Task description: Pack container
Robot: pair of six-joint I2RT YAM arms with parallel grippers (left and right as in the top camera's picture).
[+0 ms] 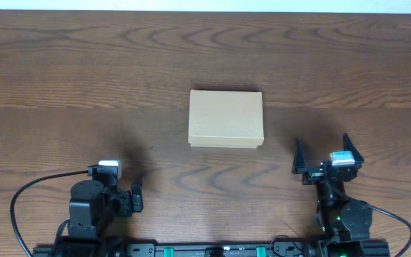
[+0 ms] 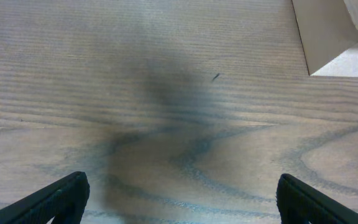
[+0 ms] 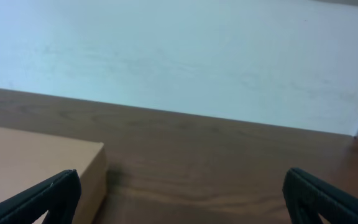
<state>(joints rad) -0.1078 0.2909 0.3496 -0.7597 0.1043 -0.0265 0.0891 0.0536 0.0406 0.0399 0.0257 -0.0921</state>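
Container closed at mid-bench; both end effectors empty.
Container (image 1: pixel 225 119) lies on the bench (image 1: pixel 84 71) with its flap down flat. Left end effector (image 2: pixel 182 202) and right end effector (image 1: pixel 325 151) have fingers spread wide, gripping nothing, both apart from the box.
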